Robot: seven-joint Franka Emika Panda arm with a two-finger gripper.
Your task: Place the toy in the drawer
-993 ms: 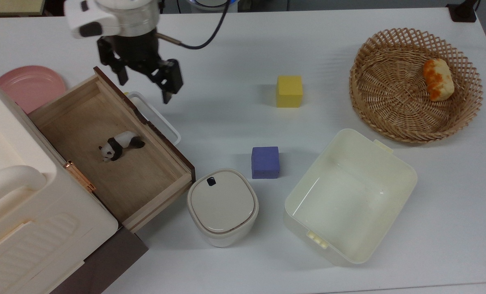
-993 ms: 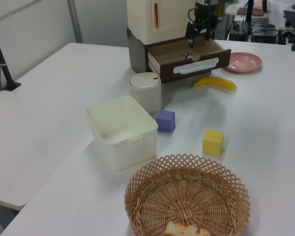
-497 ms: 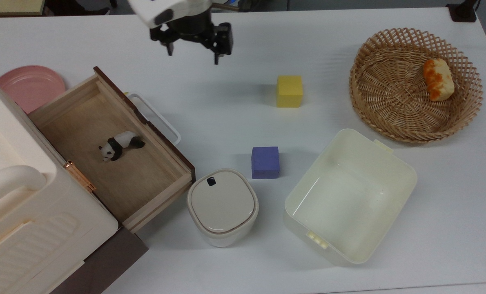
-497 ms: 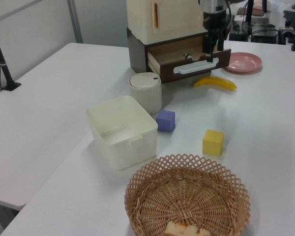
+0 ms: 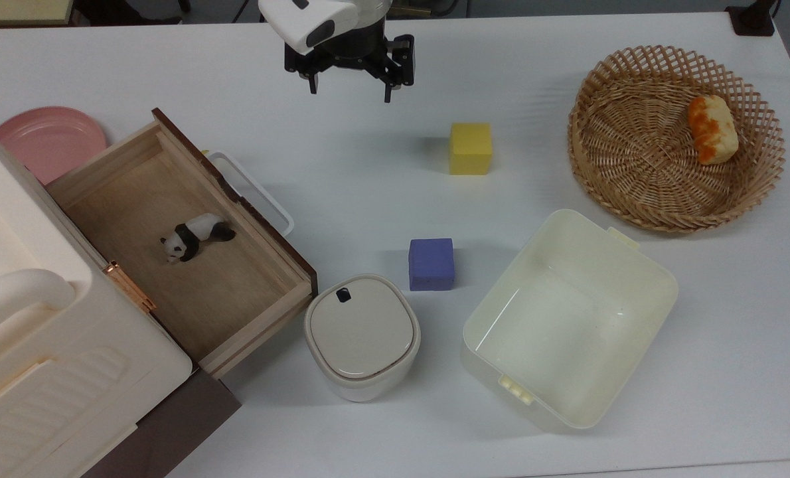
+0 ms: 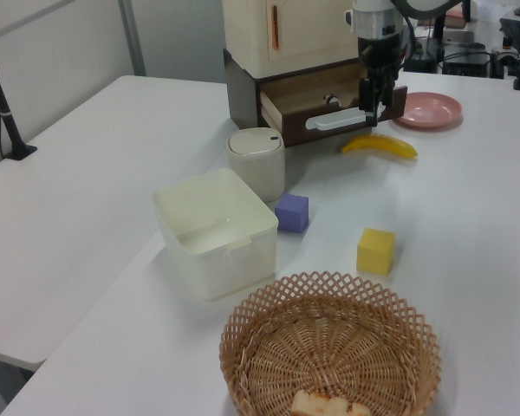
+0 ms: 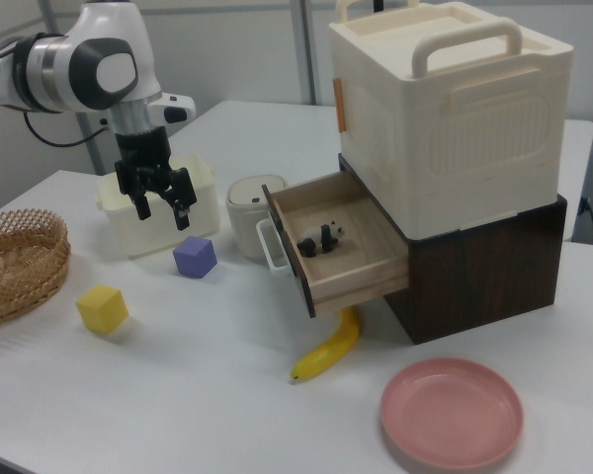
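The large shallow light-wood drawer [image 5: 169, 245] stands pulled out and open from above; its wooden floor lies bare all around the tiny black-and-white panda toy [image 5: 196, 236]; the cream plastic box [image 7: 445, 109] overhangs the drawer's inner end; the round lidded cream canister [image 5: 362, 335] crowds the drawer's front corner; a yellow banana [image 7: 328, 348] lies below the drawer's front in the right view.

Two cubes [image 5: 471, 148]; one basket [image 5: 640, 192]; one plate [image 5: 43, 136].
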